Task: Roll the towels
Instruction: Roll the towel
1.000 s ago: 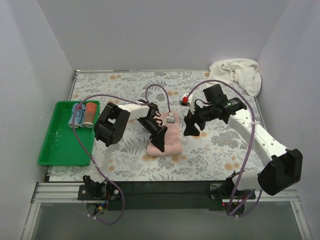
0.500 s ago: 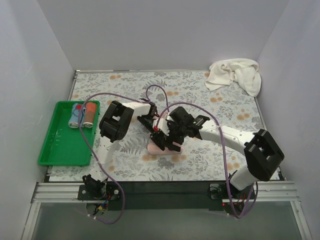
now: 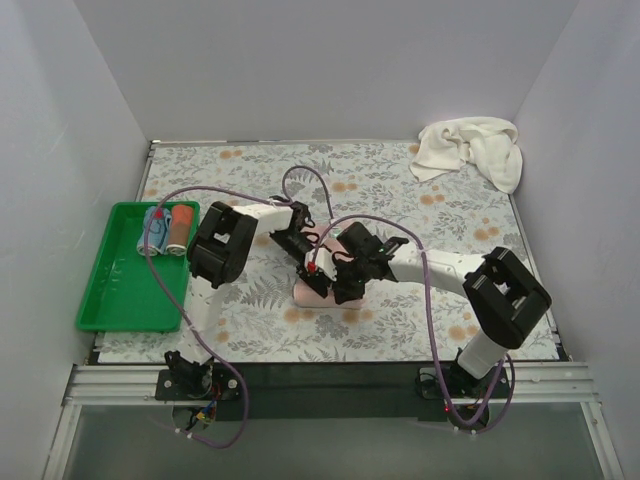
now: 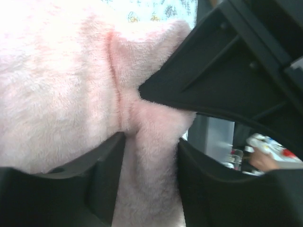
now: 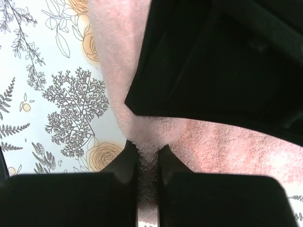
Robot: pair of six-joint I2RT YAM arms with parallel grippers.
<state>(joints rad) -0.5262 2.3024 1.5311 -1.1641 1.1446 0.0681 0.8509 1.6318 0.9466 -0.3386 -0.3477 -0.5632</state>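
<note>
The salmon-pink towel [image 3: 304, 296] lies on the floral mat at the centre, mostly under both grippers. My left gripper [image 3: 306, 262] sits over it from the left. In the left wrist view a raised fold of the pink towel [image 4: 61, 85] fills the gap of the left gripper [image 4: 147, 165], touching both fingers. My right gripper [image 3: 338, 285] reaches in from the right, close against the left one. In the right wrist view the right gripper [image 5: 148, 161] is shut tight on a thin edge of the pink towel [image 5: 236, 146]. The cream-white towel [image 3: 470, 148] lies crumpled at the back right corner.
A green tray [image 3: 120, 295] stands at the left edge of the mat with rolled cloths [image 3: 170, 228] at its far end. White walls close in the left, back and right sides. Purple cables loop over both arms.
My right arm has swung in from the right side of the mat to the pink towel and closed on its edge beside the left gripper. The left arm has barely shifted.
</note>
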